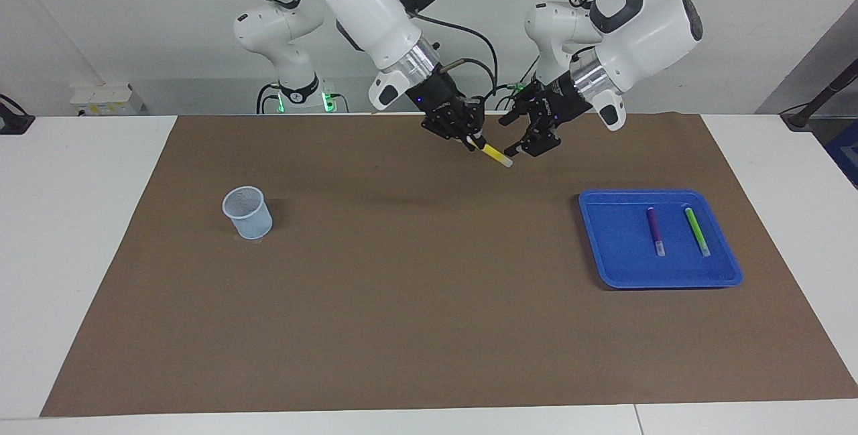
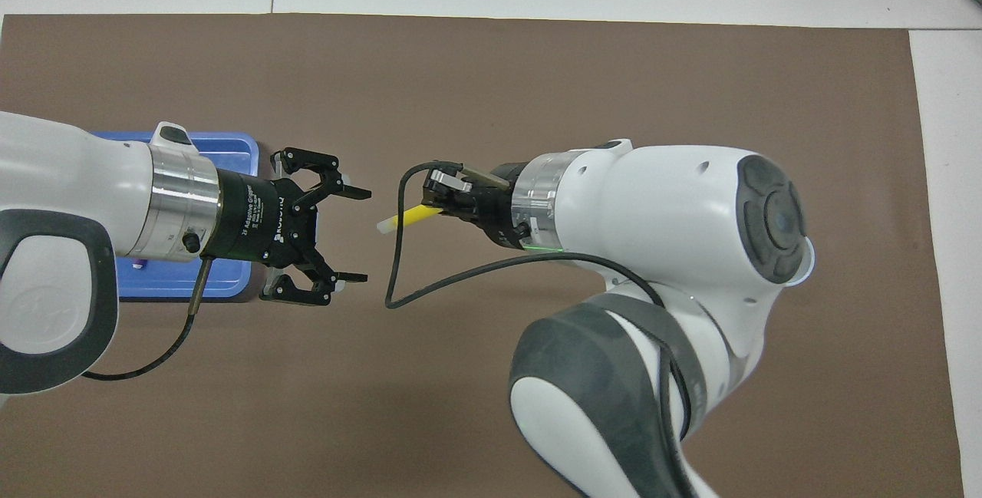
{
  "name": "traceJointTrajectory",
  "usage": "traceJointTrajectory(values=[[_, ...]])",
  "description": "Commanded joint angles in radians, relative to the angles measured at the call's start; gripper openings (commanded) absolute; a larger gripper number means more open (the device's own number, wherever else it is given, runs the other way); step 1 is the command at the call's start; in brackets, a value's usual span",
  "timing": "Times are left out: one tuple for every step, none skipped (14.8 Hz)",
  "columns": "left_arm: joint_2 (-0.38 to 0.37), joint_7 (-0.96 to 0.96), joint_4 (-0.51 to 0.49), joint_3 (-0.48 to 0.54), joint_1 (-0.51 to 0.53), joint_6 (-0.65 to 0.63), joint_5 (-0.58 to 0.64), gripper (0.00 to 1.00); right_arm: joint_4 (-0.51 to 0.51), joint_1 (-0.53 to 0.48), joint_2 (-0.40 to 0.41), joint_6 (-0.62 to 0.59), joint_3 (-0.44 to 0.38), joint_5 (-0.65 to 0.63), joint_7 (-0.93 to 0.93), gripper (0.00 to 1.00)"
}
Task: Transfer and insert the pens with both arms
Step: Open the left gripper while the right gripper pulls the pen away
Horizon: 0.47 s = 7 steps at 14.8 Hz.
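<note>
The yellow pen (image 1: 491, 152) is pinched by the right gripper (image 1: 471, 142) above the brown mat (image 1: 402, 301); the left gripper (image 1: 513, 135) is spread wide just beside it.

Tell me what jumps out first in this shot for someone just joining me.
The two arms meet in mid-air over the brown mat: the right gripper is shut on a yellow pen, and the left gripper hangs open just beside the pen's pale tip. A blue tray at the left arm's end holds a purple pen and a green pen; a pale cup stands at the right arm's end.
</note>
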Motion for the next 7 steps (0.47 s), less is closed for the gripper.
traceJointTrajectory(values=[[-0.043, 0.153, -0.053, 0.013, -0.002, 0.0, 0.002, 1.0, -0.005, -0.091, -0.015, -0.128, 0.002, -0.047, -0.169, 0.0], [-0.045, 0.209, -0.055, 0.016, 0.005, -0.017, 0.017, 1.0, -0.007, -0.127, -0.018, -0.175, 0.002, -0.11, -0.232, 0.0], [-0.045, 0.293, -0.052, 0.016, 0.021, -0.045, 0.069, 1.0, -0.005, -0.172, -0.023, -0.232, 0.003, -0.154, -0.29, 0.0], [-0.046, 0.379, -0.049, 0.021, 0.034, -0.083, 0.098, 1.0, -0.005, -0.207, -0.027, -0.275, 0.002, -0.182, -0.345, 0.0], [-0.051, 0.487, -0.046, 0.022, 0.063, -0.12, 0.102, 1.0, -0.005, -0.241, -0.035, -0.314, 0.002, -0.223, -0.413, 0.0], [-0.052, 0.592, -0.042, 0.021, 0.102, -0.153, 0.103, 1.0, -0.004, -0.275, -0.038, -0.347, 0.002, -0.288, -0.476, 0.0], [-0.052, 0.682, -0.042, 0.022, 0.132, -0.175, 0.106, 1.0, -0.004, -0.313, -0.04, -0.377, 0.003, -0.35, -0.548, 0.0]])
